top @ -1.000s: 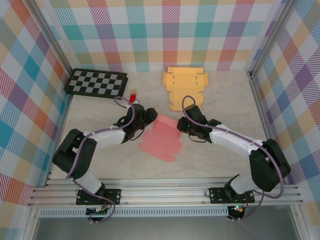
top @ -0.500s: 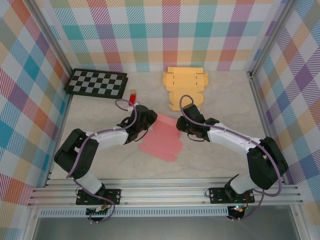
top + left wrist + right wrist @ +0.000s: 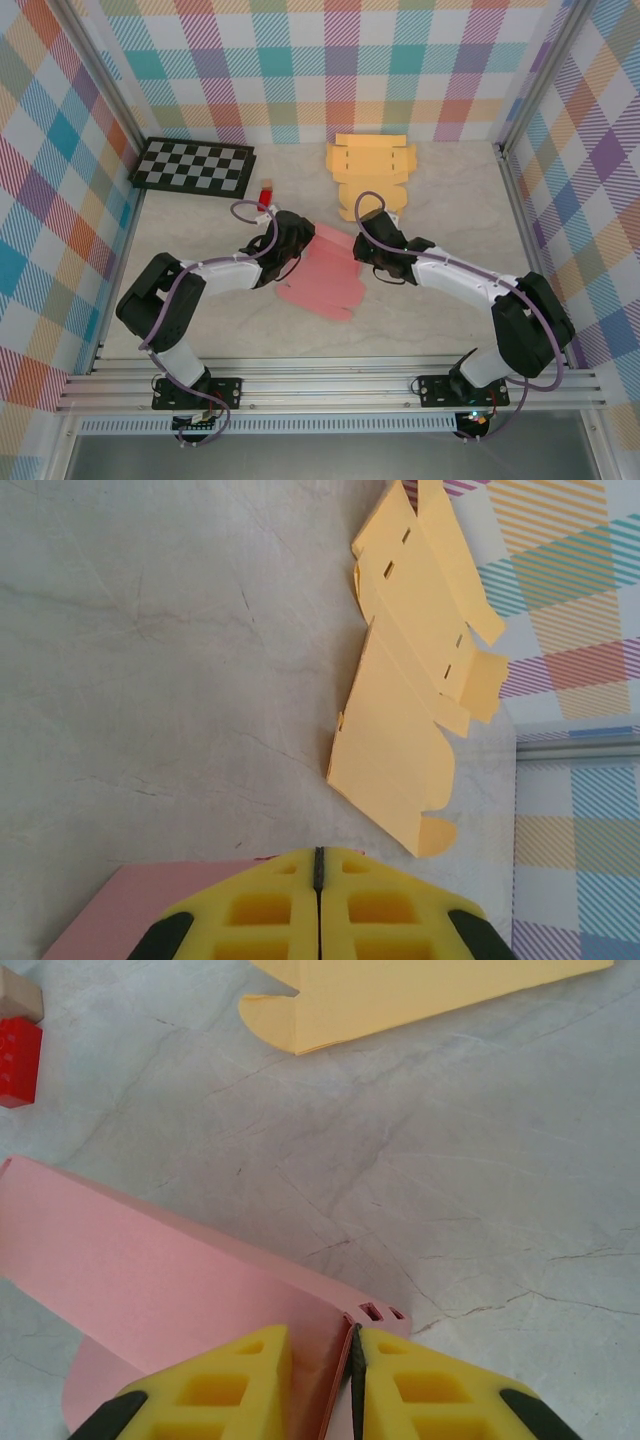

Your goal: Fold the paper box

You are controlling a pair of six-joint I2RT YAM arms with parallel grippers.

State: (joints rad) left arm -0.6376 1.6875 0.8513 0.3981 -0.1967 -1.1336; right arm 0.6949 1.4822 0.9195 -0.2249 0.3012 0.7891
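Note:
The pink paper box (image 3: 322, 282) lies mostly flat in the middle of the table. My left gripper (image 3: 298, 243) is shut at the sheet's far left corner. In the left wrist view its fingertips (image 3: 318, 855) meet over the pink edge (image 3: 120, 915), and I cannot see any paper pinched between them. My right gripper (image 3: 360, 252) is at the far right corner. In the right wrist view its jaws (image 3: 322, 1335) stand narrowly open. A raised pink flap (image 3: 340, 1370) stands between them against the right finger, and the long pink panel (image 3: 150, 1260) runs off to the left.
A flat yellow paper box (image 3: 368, 175) lies at the back centre, also ahead of both wrists (image 3: 400, 730) (image 3: 420, 990). A red block (image 3: 267, 192) sits behind the left gripper. A checkerboard (image 3: 195, 166) lies at the back left. Checked walls enclose the table.
Both grippers have crept a little toward the back and toward each other. The pink sheet has shifted slightly with them, its near tip drawn back.

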